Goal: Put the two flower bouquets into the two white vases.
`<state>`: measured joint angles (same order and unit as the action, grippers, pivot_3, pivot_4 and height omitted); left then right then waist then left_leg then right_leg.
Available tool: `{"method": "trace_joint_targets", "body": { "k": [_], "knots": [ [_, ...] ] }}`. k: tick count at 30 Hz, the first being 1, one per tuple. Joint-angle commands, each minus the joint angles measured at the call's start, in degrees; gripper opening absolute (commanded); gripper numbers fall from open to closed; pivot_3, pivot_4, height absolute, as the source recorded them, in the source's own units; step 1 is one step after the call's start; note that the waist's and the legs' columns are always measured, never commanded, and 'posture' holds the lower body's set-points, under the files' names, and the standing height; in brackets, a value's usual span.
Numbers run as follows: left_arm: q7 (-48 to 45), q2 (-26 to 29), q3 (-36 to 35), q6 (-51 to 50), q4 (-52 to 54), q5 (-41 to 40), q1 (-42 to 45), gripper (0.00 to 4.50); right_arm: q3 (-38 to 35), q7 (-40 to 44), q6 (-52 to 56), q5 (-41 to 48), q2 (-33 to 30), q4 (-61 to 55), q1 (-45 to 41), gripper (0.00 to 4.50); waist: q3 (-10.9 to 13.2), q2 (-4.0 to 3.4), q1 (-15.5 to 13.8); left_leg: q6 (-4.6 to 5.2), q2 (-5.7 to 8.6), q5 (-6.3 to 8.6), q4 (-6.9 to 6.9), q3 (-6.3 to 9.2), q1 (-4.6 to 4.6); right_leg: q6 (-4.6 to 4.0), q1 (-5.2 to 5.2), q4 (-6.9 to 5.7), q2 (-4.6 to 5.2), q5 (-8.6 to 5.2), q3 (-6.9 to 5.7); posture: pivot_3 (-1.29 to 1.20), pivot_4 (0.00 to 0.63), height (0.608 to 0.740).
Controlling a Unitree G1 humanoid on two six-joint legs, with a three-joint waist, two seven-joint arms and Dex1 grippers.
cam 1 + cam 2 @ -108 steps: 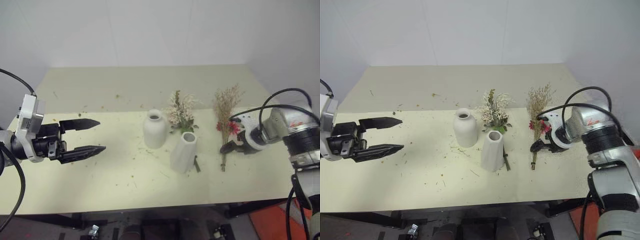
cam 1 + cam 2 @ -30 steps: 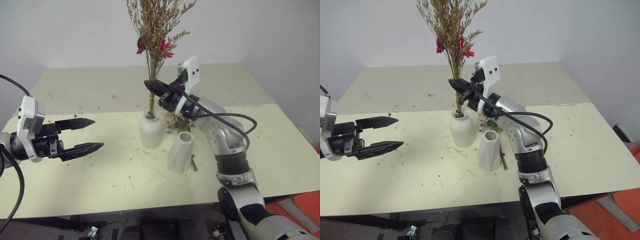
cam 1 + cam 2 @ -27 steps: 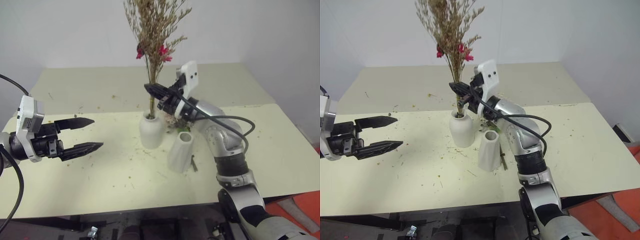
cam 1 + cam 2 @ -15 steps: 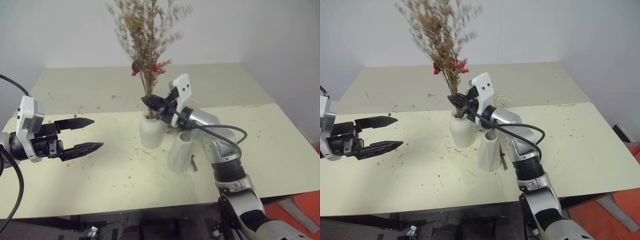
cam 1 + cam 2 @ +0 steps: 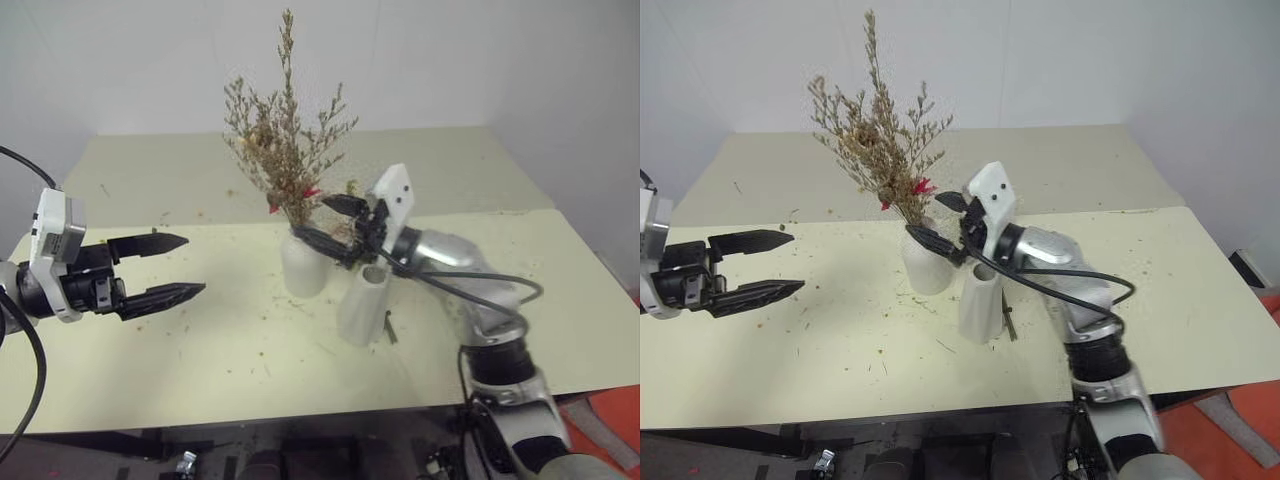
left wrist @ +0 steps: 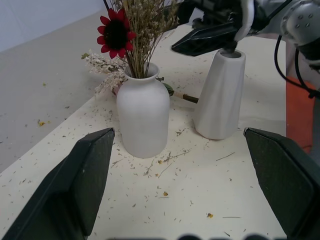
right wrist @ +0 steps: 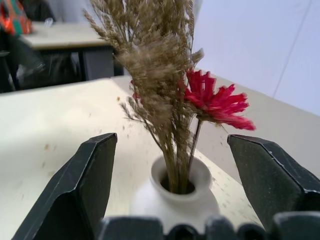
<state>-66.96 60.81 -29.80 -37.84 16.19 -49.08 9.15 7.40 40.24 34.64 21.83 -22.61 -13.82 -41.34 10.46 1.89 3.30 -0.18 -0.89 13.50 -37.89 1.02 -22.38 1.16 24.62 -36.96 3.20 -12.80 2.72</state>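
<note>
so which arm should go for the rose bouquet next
Probably the right. Its gripper is open beside the bottle vase, with the rose bouquet lying just behind; the left gripper hangs far off to the side.

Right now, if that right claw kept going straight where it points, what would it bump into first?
Probably the dried tan-brown sprigs standing in the rounded white bottle vase; the open right gripper faces them directly, though depth is unclear.
</note>
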Motion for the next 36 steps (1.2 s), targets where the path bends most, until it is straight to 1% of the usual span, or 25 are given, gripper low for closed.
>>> {"method": "trace_joint_targets", "body": {
  "k": [1, 4, 8, 10, 12, 15, 17, 19, 22, 24, 29, 36],
  "knots": [
    [-0.4, 1.0, 0.3, 0.6, -0.2, 0.4, 1.5, 4.50, -3.3, 2.4, 4.7, 2.4, -5.9, -5.7, 0.0, 4.21, 0.0, 0.00, -0.1, 0.00, 0.00, 0.00, 0.00, 0.00, 0.00, 0.00, 0.00, 0.00, 0.00, 0.00, -0.01, 0.00, 0.150, 0.740],
    [-0.5, 0.9, 0.7, 0.8, -0.4, 0.6, 1.8, 4.50, -7.6, 2.9, 11.0, 6.2, -11.1, -6.5, -1.4, 4.21, 0.0, 0.02, -0.3, 0.00, 0.00, 0.00, 0.00, -0.01, -0.01, 0.00, -0.01, 0.02, -0.01, -0.01, -0.01, 0.00, 0.150, 0.740],
    [-0.7, 0.6, 1.1, 0.9, -0.5, 0.8, 2.0, 4.50, -12.1, 1.0, 23.3, 10.0, -16.5, -3.8, -6.6, 4.21, 0.0, 0.03, -0.4, 0.00, 0.01, 0.00, 0.00, -0.04, -0.01, -0.01, -0.01, 0.04, 0.00, -0.01, 0.01, 0.00, 0.150, 0.740],
    [-0.7, 0.5, 1.4, 1.0, -0.7, 0.9, 2.3, 4.50, -11.5, -0.5, 30.9, 10.1, -19.1, -0.7, -11.1, 4.21, 0.0, 0.03, -0.4, 0.00, -0.01, 0.00, 0.00, -0.05, 0.00, -0.01, -0.01, 0.06, -0.01, -0.01, 0.01, 0.00, 0.150, 0.740],
    [-0.9, 0.3, 2.0, 1.2, -1.0, 1.1, 2.8, 4.50, -9.8, -1.9, 38.5, 9.6, -20.4, 3.9, -16.5, 4.21, 0.0, 0.03, -0.4, 0.00, -0.02, 0.00, 0.00, -0.06, 0.00, -0.03, -0.01, 0.07, -0.02, -0.02, 0.01, 0.00, 0.150, 0.740],
    [-1.1, 0.1, 2.8, 1.5, -1.5, 1.4, 3.6, 4.50, -6.4, -4.0, 48.8, 7.7, -19.7, 14.4, -26.1, 4.21, 0.0, 0.02, -0.3, 0.00, -0.01, 0.00, 0.00, -0.13, 0.00, -0.06, 0.01, 0.07, -0.02, -0.03, 0.05, 0.00, 0.150, 0.740],
    [-1.2, 0.0, 3.2, 1.7, -1.7, 1.6, 4.0, 4.50, -3.2, -4.5, 53.0, 6.3, -18.6, 21.8, -31.9, 4.21, 0.1, 0.01, -0.2, 0.01, -0.01, 0.00, 0.00, -0.20, 0.00, -0.07, 0.05, 0.05, 0.00, -0.03, 0.11, 0.00, 0.150, 0.740],
    [-1.3, -0.2, 3.4, 1.8, -1.7, 1.9, 4.2, 4.50, 0.4, -4.8, 55.3, 4.8, -17.2, 28.5, -36.5, 4.21, 0.0, 0.01, -0.2, 0.01, -0.02, 0.00, 0.00, -0.23, -0.06, -0.08, 0.14, 0.07, -0.02, -0.02, 0.14, 0.00, 0.150, 0.740],
    [-1.3, -0.7, 3.0, 1.9, -1.3, 2.0, 3.6, 4.50, 5.3, -3.1, 56.1, 4.0, -15.0, 36.3, -41.1, 4.21, 0.0, 0.01, -0.1, 0.01, 0.00, 0.00, 0.03, -0.24, -0.29, -0.08, 0.37, 0.06, 0.00, -0.01, 0.15, 0.00, 0.150, 0.740],
    [-1.0, -1.1, 2.5, 1.8, -0.6, 1.9, 2.9, 4.50, 8.2, -2.0, 54.5, 2.7, -13.5, 41.1, -43.0, 4.21, 0.0, 0.01, -0.2, 0.01, 0.02, 0.00, 0.02, -0.24, -0.60, -0.08, 0.64, 0.03, 0.01, 0.00, 0.15, 0.00, 0.150, 0.740],
    [0.0, -2.2, 1.0, 1.6, 1.3, 1.5, 0.7, 4.50, 13.9, 0.3, 49.3, -2.0, -8.1, 54.8, -47.1, 4.21, 0.0, 0.01, -0.2, 0.01, 0.07, 0.00, 0.02, -0.22, -0.96, -0.10, 0.98, -0.01, 0.10, 0.03, 0.13, 0.00, 0.150, 0.740],
    [1.2, -3.1, -0.5, 1.5, 3.1, 1.0, -1.4, 4.50, 18.7, 5.1, 46.0, -6.4, -3.3, 63.6, -49.1, 4.21, 0.0, 0.01, -0.1, 0.00, 0.08, -0.01, 0.02, -0.21, -1.09, -0.12, 1.21, -0.13, 0.11, 0.05, 0.11, 0.00, 0.150, 0.740]
  ]
}}
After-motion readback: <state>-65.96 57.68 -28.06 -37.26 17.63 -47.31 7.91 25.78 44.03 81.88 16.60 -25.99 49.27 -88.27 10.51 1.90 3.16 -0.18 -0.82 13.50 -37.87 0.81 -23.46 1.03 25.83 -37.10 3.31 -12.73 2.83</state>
